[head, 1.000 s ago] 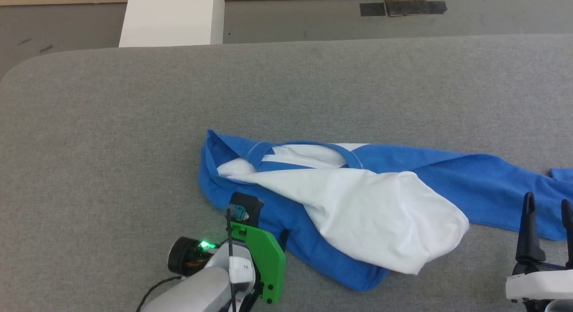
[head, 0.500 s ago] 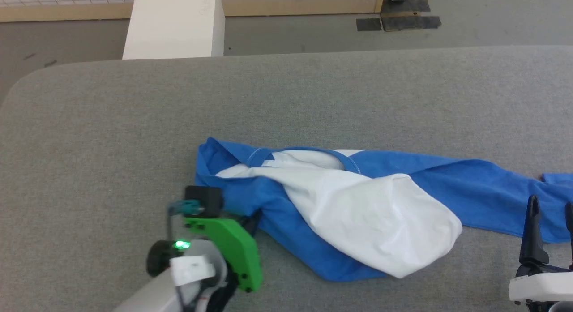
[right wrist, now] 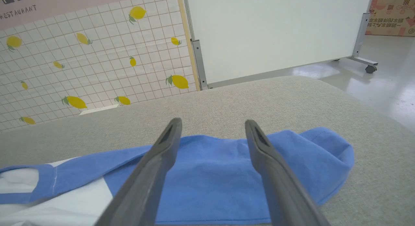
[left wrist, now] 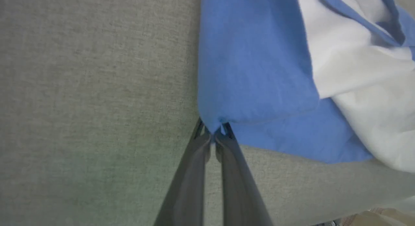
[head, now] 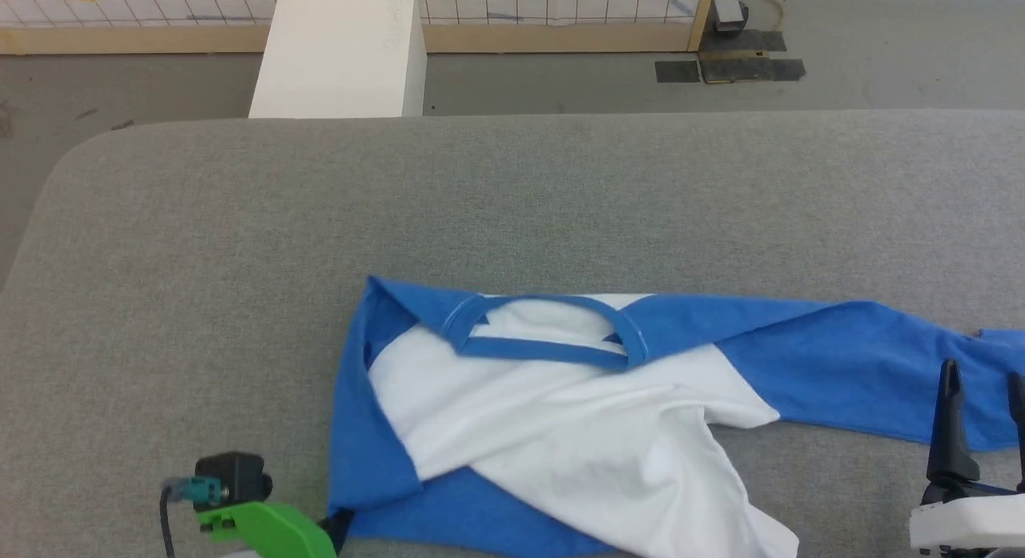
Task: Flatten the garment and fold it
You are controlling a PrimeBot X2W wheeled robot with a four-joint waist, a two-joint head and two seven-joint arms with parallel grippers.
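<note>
- Grey woven tabletop, felt-like, rounded at its far left corner.
- At the front edge: left gripper pinched tight on the corner of a blue sleeve.
- Near the right edge: right gripper spread wide above the other sleeve, holding nothing.
- Between them: the garment, soft cotton, white body bunched in diagonal folds, ribbed collar an open loop.
- Flattening step, by the look of it; next calls for opening the left gripper to let go of the sleeve.
- Beyond the far edge: white box, lemon-print tiled wall.

The garment lies on the table; a box stands behind
</note>
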